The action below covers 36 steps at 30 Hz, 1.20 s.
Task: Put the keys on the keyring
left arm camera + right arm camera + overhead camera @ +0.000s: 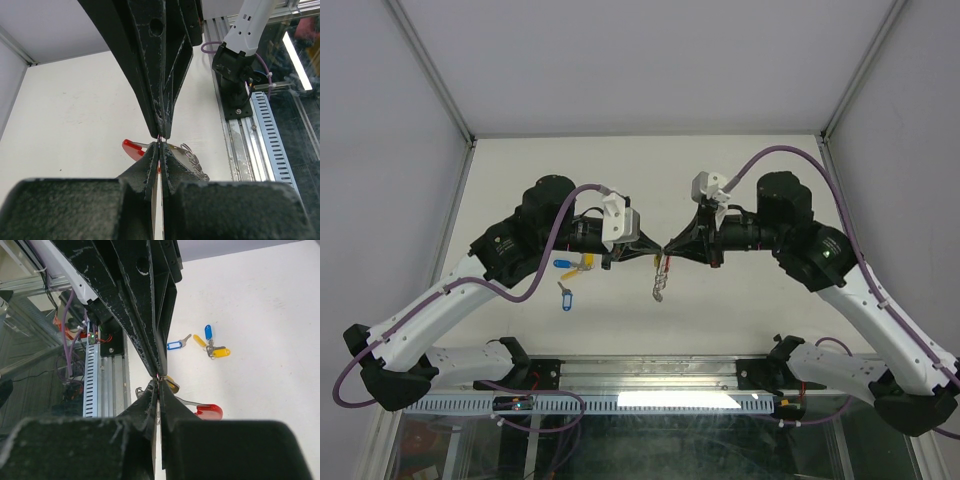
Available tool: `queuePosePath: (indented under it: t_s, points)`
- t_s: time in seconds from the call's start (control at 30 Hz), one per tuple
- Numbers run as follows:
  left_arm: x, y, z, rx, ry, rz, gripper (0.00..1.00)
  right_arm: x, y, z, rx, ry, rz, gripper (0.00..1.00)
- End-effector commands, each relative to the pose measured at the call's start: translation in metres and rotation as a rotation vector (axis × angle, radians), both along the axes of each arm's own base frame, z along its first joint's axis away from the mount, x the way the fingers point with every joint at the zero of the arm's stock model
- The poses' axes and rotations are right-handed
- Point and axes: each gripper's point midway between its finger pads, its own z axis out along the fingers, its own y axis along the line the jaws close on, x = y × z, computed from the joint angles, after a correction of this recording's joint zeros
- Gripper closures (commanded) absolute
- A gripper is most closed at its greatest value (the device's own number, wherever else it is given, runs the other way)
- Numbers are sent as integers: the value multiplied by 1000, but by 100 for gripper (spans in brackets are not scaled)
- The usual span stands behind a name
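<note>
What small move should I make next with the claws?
Probably ease the claws slightly apart to pull the chain open. Left claw and right claw are both shut, tip to tip, on the keyring, whose chain hangs below them. Four keys lie loose on the table, so the ring likely needs opening first.

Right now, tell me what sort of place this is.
Likely a lab robot cell, not a home: a white table boxed in by pale panels on metal framing, left arm and right arm bolted at its edge, and a slotted cable duct along the front.
</note>
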Motion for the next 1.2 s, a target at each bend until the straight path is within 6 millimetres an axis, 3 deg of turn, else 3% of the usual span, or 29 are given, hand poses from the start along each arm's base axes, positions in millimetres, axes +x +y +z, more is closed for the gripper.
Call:
queuePosePath:
  t_s: [0.0, 0.27, 0.77, 0.97, 1.17]
  points:
    - [0, 1, 23, -58, -71, 2, 100, -5, -4, 40, 116, -98, -12, 100]
    - [1, 0, 20, -58, -69, 5, 100, -10, -7, 61, 169, -125, -14, 100]
    - [-2, -2, 21, -80, -57, -10, 100, -12, -10, 78, 227, -146, -37, 100]
    - [-10, 0, 40, -176, -71, -18, 73, -15, -11, 76, 227, -145, -23, 100]
    - [-14, 2, 48, -220, -86, -30, 68, -20, -10, 73, 220, -146, 4, 100]
